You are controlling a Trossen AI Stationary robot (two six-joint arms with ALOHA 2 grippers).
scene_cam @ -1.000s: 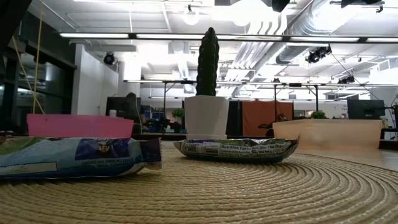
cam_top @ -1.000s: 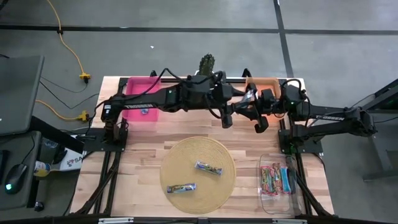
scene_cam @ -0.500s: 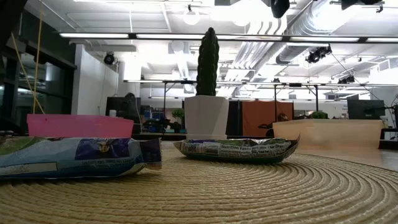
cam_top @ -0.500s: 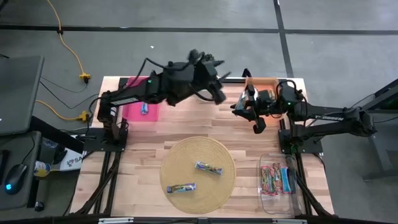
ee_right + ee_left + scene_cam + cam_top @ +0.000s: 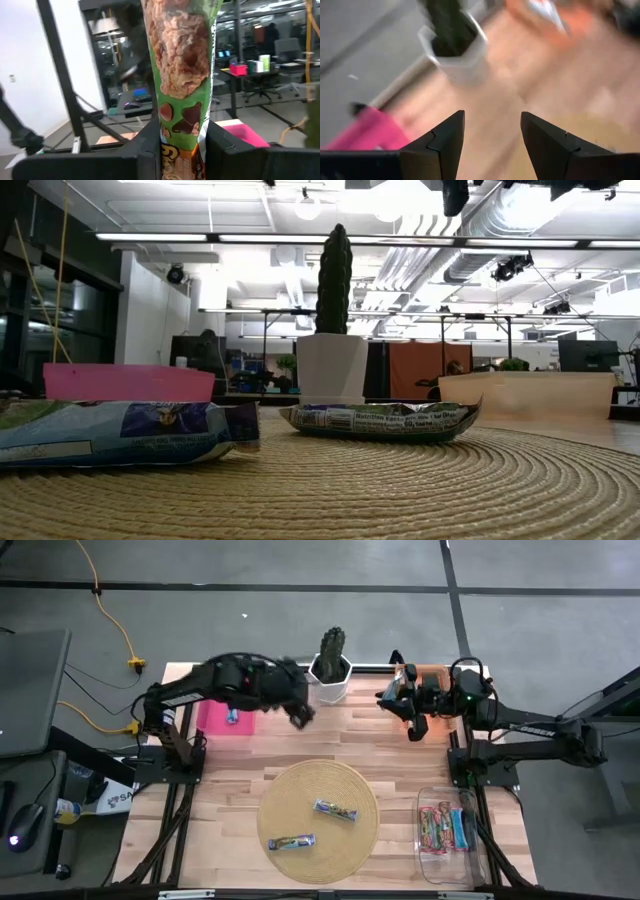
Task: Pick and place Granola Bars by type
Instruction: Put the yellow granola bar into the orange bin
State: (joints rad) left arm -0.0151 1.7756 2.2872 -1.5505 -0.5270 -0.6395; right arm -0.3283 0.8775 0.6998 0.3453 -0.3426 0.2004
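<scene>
— Bars (image 5: 335, 810) nearest the front?
— Two on mat (image 5: 300, 785), lying apart: one near the middle, the other (image 5: 291, 842) toward the front edge. More (image 5: 447, 828) side by side in clear bin (image 5: 445, 790), front right.
— Left gripper (image 5: 303, 716)?
— Farther back, above bare table (image 5: 390, 755), between mat and pink bin (image 5: 215, 720). Fingers (image 5: 445, 140) spread apart, nothing between.
— Right gripper (image 5: 182, 130)?
— Clamped on green bar (image 5: 182, 60), wrapper standing straight up out of the fingers. Raised over the table just before orange bin (image 5: 432, 673).
— Far edge?
— Pink bin at left with one blue bar (image 5: 232, 716) inside; orange bin at right, contents hidden behind the arm. Cactus pot (image 5: 330, 680) between the two.
</scene>
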